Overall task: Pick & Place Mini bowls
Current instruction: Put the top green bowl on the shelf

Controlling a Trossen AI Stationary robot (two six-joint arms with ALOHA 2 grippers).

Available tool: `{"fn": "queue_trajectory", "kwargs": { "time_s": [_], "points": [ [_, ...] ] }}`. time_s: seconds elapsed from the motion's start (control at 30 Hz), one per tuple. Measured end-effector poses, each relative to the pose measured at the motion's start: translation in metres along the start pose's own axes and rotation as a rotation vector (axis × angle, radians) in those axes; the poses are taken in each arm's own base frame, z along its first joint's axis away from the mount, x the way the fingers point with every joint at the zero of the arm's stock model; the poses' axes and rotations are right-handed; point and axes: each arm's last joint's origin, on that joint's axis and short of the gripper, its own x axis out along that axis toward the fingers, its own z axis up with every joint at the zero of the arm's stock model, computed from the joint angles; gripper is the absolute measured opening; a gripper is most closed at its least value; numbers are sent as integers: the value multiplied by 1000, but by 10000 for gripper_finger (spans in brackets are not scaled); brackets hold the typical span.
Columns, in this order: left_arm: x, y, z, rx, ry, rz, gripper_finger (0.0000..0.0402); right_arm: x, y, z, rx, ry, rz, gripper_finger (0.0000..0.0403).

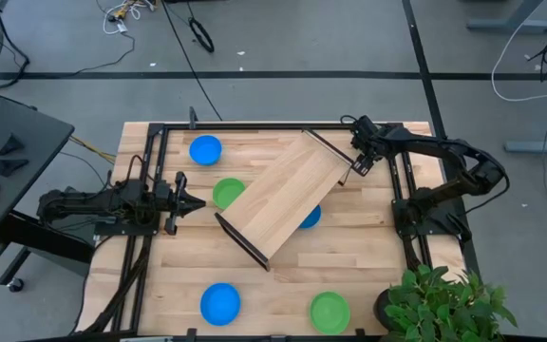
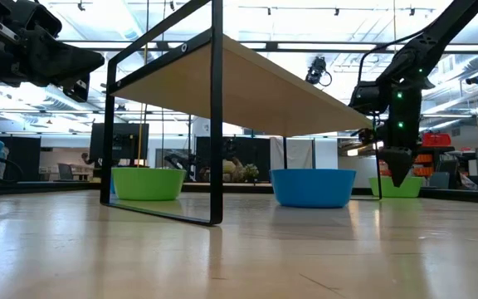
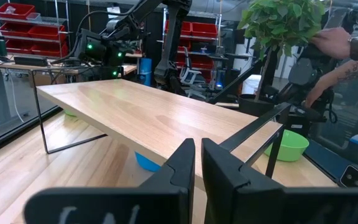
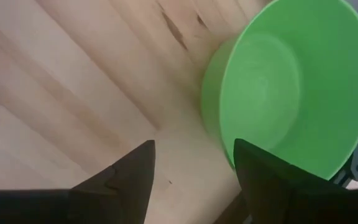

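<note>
High view: wooden tray (image 1: 288, 195) stood on black legs, diagonal at mid-counter (image 1: 368, 266). Blue bowls at far left (image 1: 205, 149), near edge (image 1: 220, 303), and one partly under the tray (image 1: 311, 217). Green bowls beside the tray's left side (image 1: 226, 193) and near edge (image 1: 330, 311). Left claw (image 1: 198, 201) nearly closed, empty, just beside that green bowl. Right claw (image 1: 359, 167) at the tray's far corner.

Low view: green (image 2: 148, 183) and blue (image 2: 312, 187) bowls visible under the tray.

Right wrist view: right claw (image 4: 191, 165) half open, empty, above a green bowl (image 4: 291, 81).
</note>
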Motion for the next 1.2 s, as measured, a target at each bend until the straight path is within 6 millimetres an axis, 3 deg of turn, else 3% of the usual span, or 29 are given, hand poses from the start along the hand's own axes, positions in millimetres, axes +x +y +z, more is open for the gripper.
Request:
{"fn": "queue_trajectory", "kwargs": {
  "time_s": [0.3, 0.73, 1.2],
  "points": [
    [0, 0, 0, 0, 0, 0, 32, 0, 0, 0, 2, 1, 0, 211],
    [0, 0, 0, 0, 0, 0, 32, 0, 0, 0, 2, 2, 0, 100],
    [0, 0, 0, 0, 0, 0, 32, 0, 0, 0, 1, 1, 4, 21]
  ]
}}
